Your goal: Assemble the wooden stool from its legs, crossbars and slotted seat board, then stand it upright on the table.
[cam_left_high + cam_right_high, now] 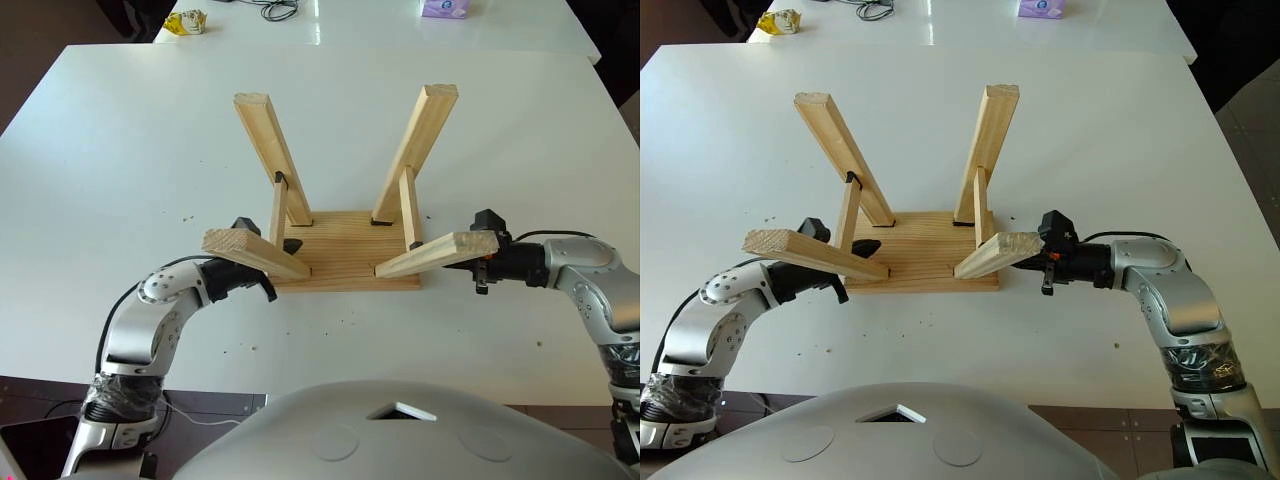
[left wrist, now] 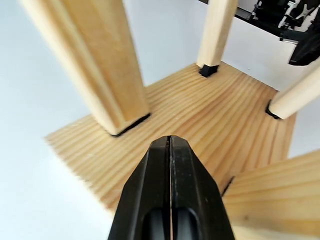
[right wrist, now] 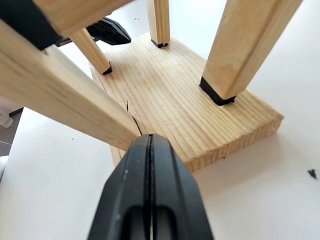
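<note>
Flanking stool (image 1: 345,255): hands (image 2: 170,142) (image 3: 149,141) (both closed)

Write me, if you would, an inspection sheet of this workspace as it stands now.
Surface: white table, with a few dark specks.
Job's things: stool upside down; seat board flat on the table, four legs slotted in and splaying upward, a crossbar between each side's pair.
Clutter: yellow wrapper and purple pack, both on the far table.
Grippers: left gripper, fingers shut, beside the near-left leg; right gripper, fingers shut, beside the near-right leg.
Cables: black cable along the right arm; loose cables on the far table.
Surroundings: dark floor beyond the tables.
</note>
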`<state>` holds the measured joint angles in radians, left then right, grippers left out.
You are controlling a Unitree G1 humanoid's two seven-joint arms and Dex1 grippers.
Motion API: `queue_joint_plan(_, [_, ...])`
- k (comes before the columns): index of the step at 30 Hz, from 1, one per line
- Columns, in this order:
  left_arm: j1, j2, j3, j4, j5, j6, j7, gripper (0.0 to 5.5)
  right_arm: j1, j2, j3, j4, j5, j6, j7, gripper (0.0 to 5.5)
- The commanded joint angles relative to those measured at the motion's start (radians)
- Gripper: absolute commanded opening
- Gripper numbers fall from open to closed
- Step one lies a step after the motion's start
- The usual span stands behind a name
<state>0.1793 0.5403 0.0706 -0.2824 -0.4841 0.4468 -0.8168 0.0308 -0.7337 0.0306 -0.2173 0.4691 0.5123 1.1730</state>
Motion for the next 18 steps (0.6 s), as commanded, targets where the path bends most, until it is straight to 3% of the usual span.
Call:
queue_joint_plan(1, [0.066, 0.063, 0.209, -0.122, -0.114, 0.054, 0.018, 0.01, 0.061, -0.050, -0.081, 0.004, -0.006, -0.027, -0.022, 0.00])
queue_joint_plan(4, [0.189, 0.126, 0.314, -0.187, -0.145, 0.076, -0.036, 0.01, 0.132, -0.054, -0.124, -0.030, -0.014, -0.040, -0.060, 0.00])
queue_joint_plan(7, [0.335, 0.198, 0.337, -0.160, -0.075, 0.022, -0.141, 0.01, 0.203, -0.039, -0.154, -0.079, -0.031, -0.068, -0.118, 0.00])
queue_joint_plan(18, [0.261, 0.167, 0.122, 0.000, 0.118, -0.193, -0.176, 0.01, 0.186, 0.006, 0.004, -0.011, -0.212, -0.238, -0.199, 0.00])
